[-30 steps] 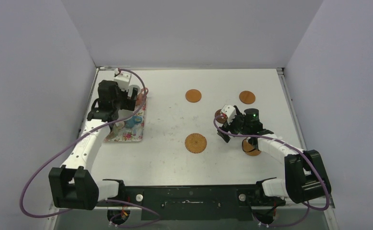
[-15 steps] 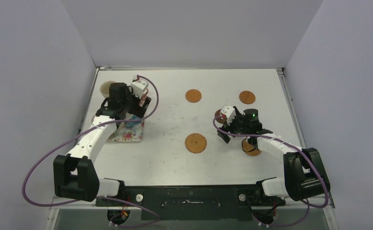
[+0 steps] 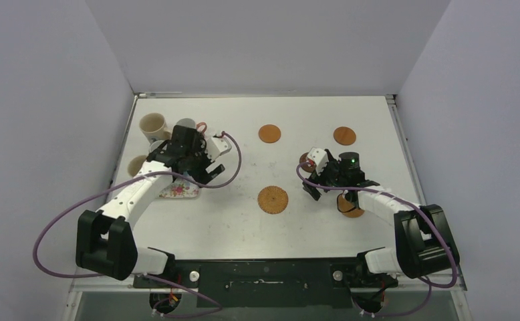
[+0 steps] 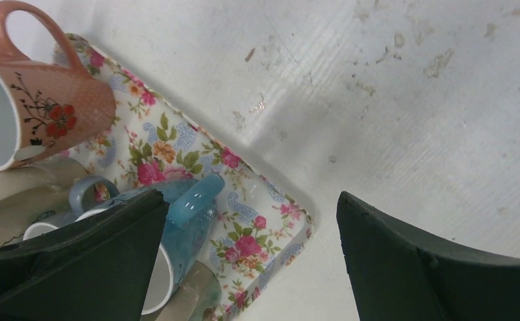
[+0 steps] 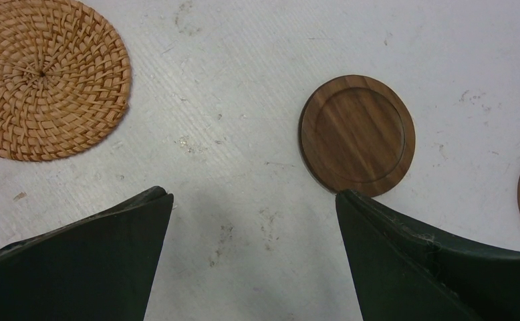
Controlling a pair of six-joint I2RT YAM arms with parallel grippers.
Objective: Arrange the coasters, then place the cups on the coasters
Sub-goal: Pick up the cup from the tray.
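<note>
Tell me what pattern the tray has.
Floral: pink and red flowers, green leaves, pale ground. The tray shows best in the left wrist view.

Left arm (image 3: 137, 190), right arm (image 3: 381, 199) extended, jaws spread

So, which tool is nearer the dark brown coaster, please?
Right. The right tool hovers beside the dark brown coaster; the left tool is far off, at the floral tray.

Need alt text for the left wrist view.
The open left gripper hangs over the corner of a floral tray, holding nothing. On the tray, a salmon-pink mug shows at upper left and a light blue mug sits partly behind one finger; scuffed white table fills the right.
</note>
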